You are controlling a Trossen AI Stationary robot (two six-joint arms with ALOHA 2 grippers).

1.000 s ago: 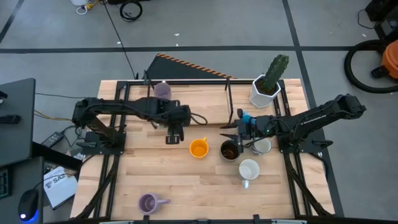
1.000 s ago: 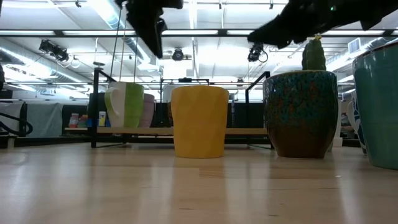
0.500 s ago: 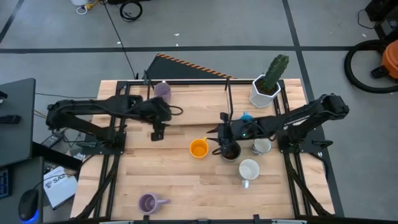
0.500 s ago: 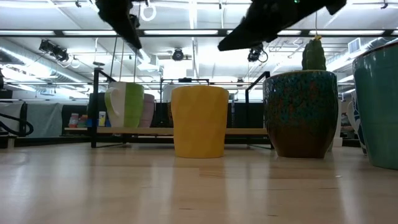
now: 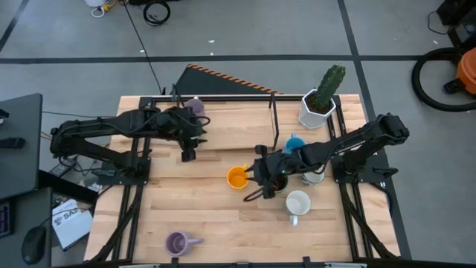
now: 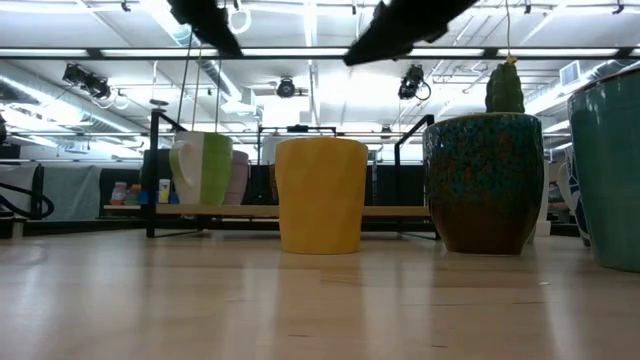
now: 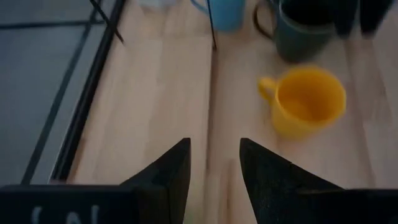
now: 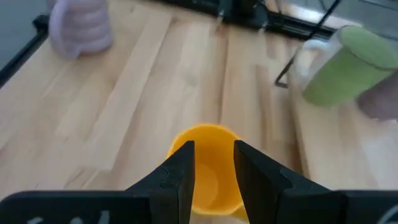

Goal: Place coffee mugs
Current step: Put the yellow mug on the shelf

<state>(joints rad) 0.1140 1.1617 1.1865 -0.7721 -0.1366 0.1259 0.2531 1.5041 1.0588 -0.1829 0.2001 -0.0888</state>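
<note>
My right arm is covering the dark brown mug (image 5: 277, 181) in the high view, so only a sliver of it is showing. In the low view, both my arms are running off the top edge, so only the gripper tips are showing there. The blue mug (image 6: 607, 172) is getting cropped by the right edge there, and the purple mug (image 6: 238, 176) is hiding behind the green mug (image 6: 203, 168). In my left wrist view, the orange mug (image 7: 305, 102) is blurring. In my right wrist view, my gripper (image 8: 212, 163) is masking part of that orange mug.
</note>
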